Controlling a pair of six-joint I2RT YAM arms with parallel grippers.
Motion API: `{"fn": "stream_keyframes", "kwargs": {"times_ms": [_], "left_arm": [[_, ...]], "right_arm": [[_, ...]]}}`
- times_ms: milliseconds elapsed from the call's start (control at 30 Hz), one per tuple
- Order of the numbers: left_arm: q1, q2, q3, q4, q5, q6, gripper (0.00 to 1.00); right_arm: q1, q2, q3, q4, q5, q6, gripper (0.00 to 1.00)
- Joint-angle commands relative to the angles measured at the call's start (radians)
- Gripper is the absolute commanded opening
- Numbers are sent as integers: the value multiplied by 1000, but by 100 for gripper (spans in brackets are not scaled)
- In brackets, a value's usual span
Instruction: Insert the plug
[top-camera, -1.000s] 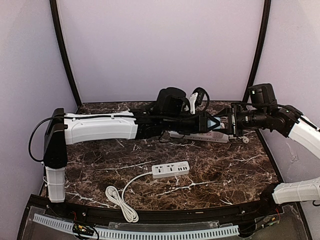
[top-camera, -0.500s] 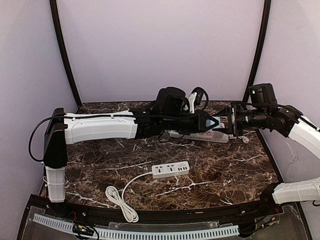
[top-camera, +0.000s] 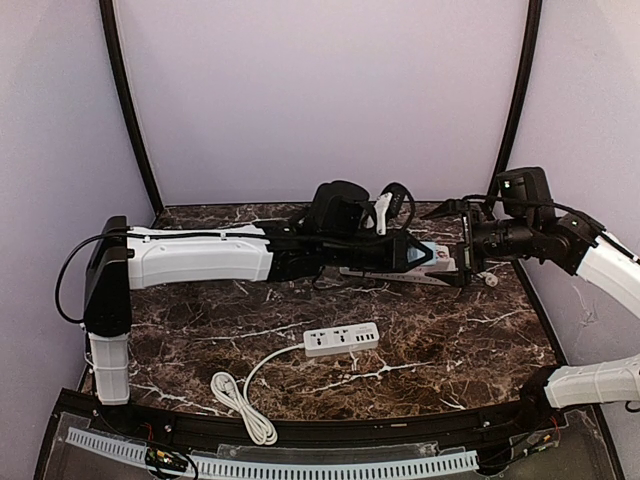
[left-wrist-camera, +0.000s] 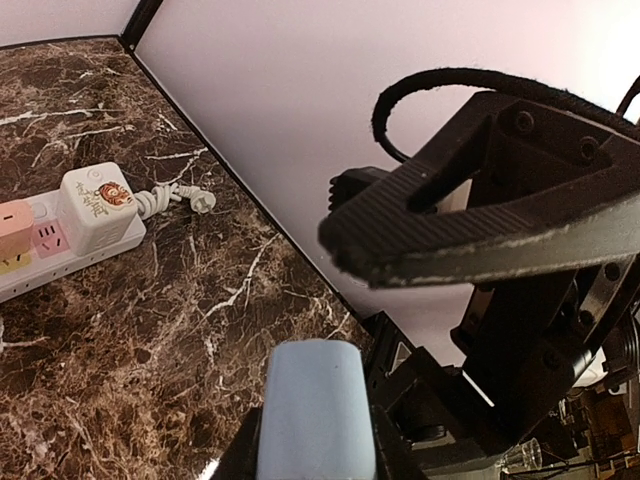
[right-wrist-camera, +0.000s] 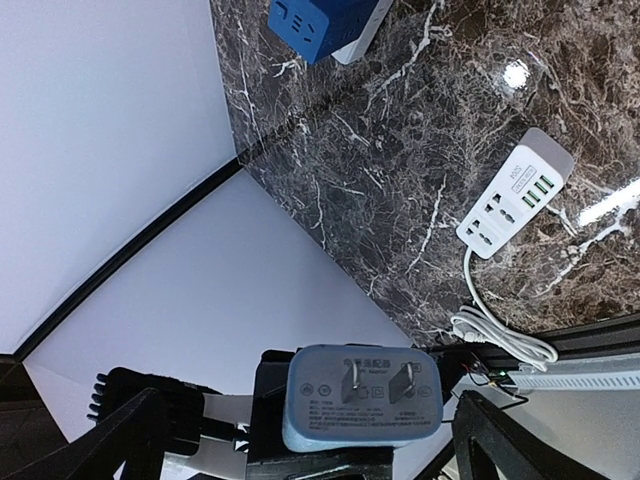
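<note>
Holding the blue plug clamped in my left jaws, prongs facing my right jaws, spread wide just beyond. Power strip lies crosswise on the tabletop beneath.

Left gripper clamped, right gripper agape

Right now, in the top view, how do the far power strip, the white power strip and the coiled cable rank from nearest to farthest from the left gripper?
Taken from the left gripper, which is shut on the blue plug:
1. far power strip: right by the gripper, at the back of the table.
2. white power strip: mid-table, towards the arm bases.
3. coiled cable: front left, by the near edge.
</note>
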Motion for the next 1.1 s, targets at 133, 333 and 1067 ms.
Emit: {"fn": "stream_keyframes", "kwargs": {"times_ms": [133,333,1067], "left_arm": [[13,-141,-70,-93,-25,75,1],[40,-199,-63,-295,-48,128,1],[44,-249,125,-1120,-252,621,1]], "right_arm": [[6,4,45,-116,61,-169,99],[6,27,43,-135,91,-416,99],[6,10,-8,-437,286,-1058,99]]}}
